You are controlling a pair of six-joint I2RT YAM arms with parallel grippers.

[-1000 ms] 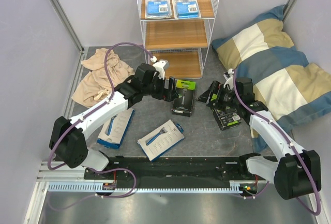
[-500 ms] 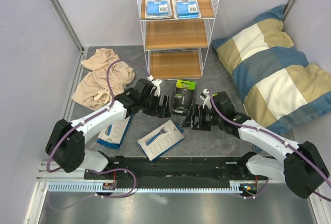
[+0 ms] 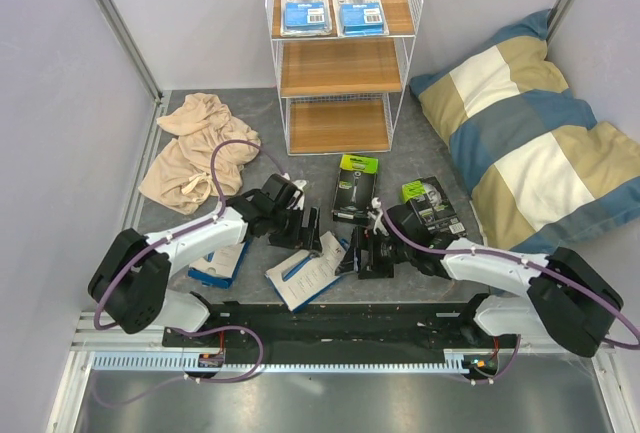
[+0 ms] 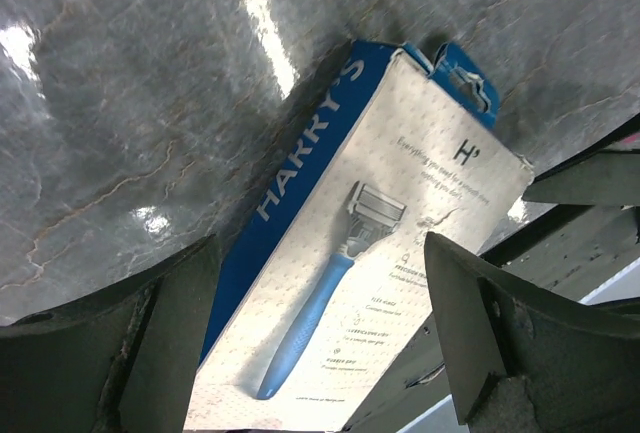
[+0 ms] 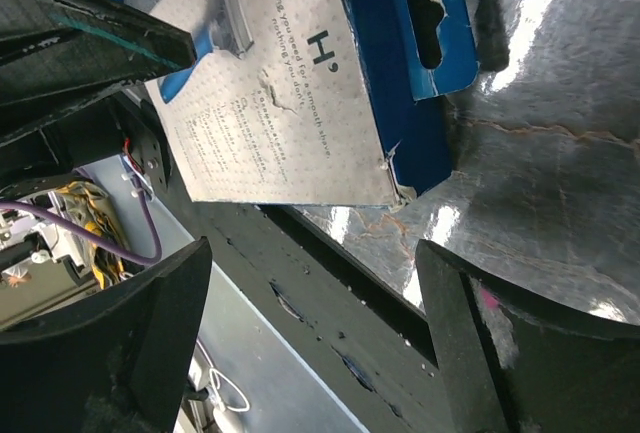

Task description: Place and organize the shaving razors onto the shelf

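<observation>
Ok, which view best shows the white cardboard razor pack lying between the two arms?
Left wrist: the white cardboard razor pack fills the frame, with the blue razor and print readable. Right wrist shows only its hang-tab end; top external shows it small, among the arms.

White razor pack (image 3: 212,268) partly beneath the left arm (image 3: 195,238)

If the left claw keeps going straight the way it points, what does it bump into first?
Probably the white razor pack showing a blue razor. It lies flat, framed between the open fingers of the left gripper, though the gap is hard to judge.
</observation>
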